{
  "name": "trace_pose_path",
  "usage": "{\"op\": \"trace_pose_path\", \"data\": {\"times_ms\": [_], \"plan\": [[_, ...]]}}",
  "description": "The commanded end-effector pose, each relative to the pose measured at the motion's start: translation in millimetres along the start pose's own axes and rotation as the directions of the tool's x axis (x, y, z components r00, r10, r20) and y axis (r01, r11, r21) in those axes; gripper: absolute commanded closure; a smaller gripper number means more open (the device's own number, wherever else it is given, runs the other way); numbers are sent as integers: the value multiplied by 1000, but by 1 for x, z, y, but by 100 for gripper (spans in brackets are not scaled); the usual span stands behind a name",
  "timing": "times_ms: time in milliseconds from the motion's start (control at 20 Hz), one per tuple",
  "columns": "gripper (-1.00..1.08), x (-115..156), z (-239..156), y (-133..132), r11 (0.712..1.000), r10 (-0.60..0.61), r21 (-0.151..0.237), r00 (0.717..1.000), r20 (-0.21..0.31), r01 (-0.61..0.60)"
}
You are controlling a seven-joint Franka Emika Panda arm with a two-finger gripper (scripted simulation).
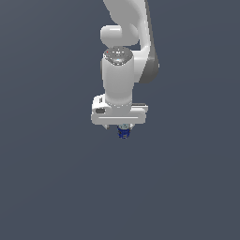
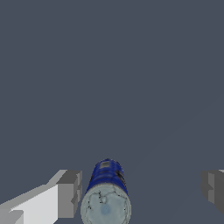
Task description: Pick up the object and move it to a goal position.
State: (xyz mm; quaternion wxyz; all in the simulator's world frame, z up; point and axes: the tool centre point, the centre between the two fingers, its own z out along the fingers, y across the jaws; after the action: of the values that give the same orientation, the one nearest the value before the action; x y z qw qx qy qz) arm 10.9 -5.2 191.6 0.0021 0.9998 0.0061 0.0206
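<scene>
The object is a tiny dark blue can with a pale top (image 2: 106,192). In the wrist view it stands upright between my fingers. One grey fingertip (image 2: 70,193) sits close beside it with a thin gap, and the other fingertip (image 2: 213,189) is far off to the other side. My gripper (image 2: 141,191) is open around the can. In the exterior view the can (image 1: 123,134) peeks out just under the white hand, where the gripper (image 1: 123,128) points straight down and its fingers are mostly hidden.
A plain dark grey floor (image 1: 56,187) surrounds the arm on all sides. No other object, container or edge shows in either view.
</scene>
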Motion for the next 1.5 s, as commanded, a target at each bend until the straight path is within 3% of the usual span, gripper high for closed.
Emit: {"op": "trace_pose_path", "data": {"times_ms": [0, 500, 950, 1450], "plan": [[-92, 0, 0, 0, 1000, 0, 0, 1000, 0, 0], [-92, -2, 2, 44, 998, 56, -25, 998, -6, -56], [-92, -5, 5, 38, 996, 84, -23, 996, -5, -84], [-92, -21, 18, 22, 975, 222, -16, 975, 3, -222]]}}
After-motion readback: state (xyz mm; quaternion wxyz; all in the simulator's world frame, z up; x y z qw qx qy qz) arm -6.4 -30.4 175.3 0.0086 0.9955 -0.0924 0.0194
